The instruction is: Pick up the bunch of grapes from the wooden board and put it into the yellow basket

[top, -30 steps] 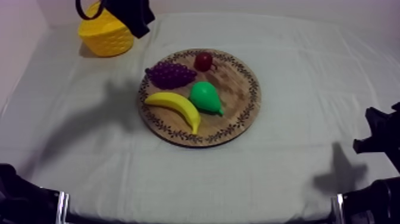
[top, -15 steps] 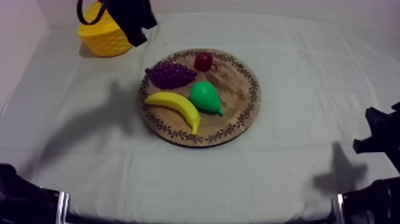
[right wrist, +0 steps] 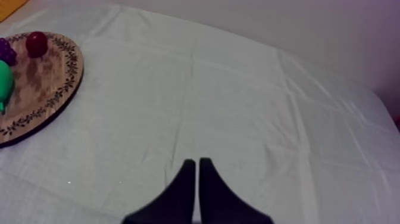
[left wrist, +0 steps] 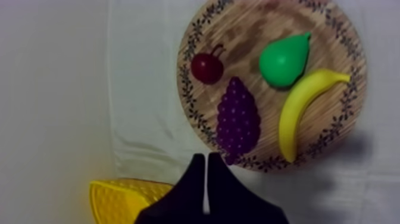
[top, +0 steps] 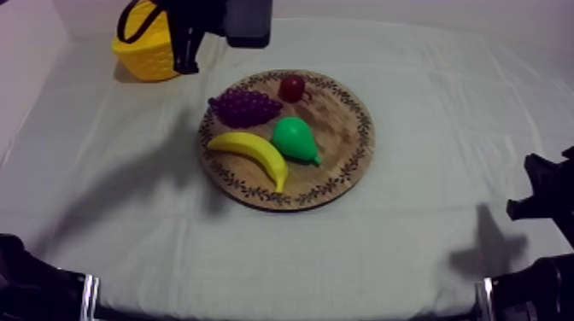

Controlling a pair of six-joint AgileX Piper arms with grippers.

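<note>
Grey-white clothed bench (top: 427, 222): round wooden board with patterned rim (top: 346, 154) at its middle, yellow basket (top: 141, 55) at the far left corner, purple bunch of grapes (top: 245, 107) on the board's side toward that corner. My left pincer (left wrist: 205, 159), closed on nothing, hovers between them. Lowered unopened, it may shove the grapes into the small red fruit (top: 291, 87).

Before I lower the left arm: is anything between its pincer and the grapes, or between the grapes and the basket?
Nothing visible. The left pincer, shut, hangs over bare cloth between the yellow basket and the bunch of grapes.
</note>
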